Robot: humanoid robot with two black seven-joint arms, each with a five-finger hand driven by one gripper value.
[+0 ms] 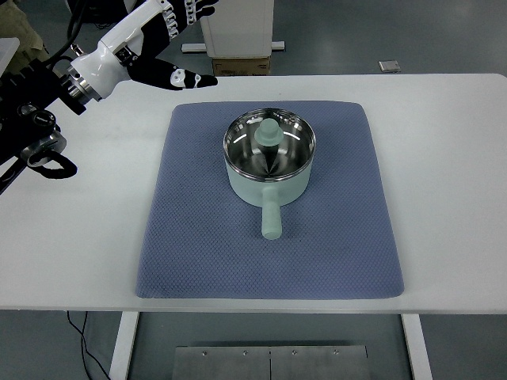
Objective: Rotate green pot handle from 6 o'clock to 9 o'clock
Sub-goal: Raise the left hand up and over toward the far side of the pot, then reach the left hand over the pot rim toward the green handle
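- The place looked like a robotics lab or test room, not a home kitchen.
- A plain white table (444, 158) on bare metal legs stood on a smooth grey-blue floor (396, 39).
- A blue-grey mat (198, 253) was laid flat across the table's middle as a marked work area.
- In the upper middle of the frame, a white equipment stand (238, 28) and a cardboard box (240, 66) sat on the floor.
- Black cables (79, 328) trailed at lower left, under the table edge.

One green pot (269, 166), one blue mat (198, 237), one white table (451, 198), one robot hand (170, 39), one cardboard box (240, 66)
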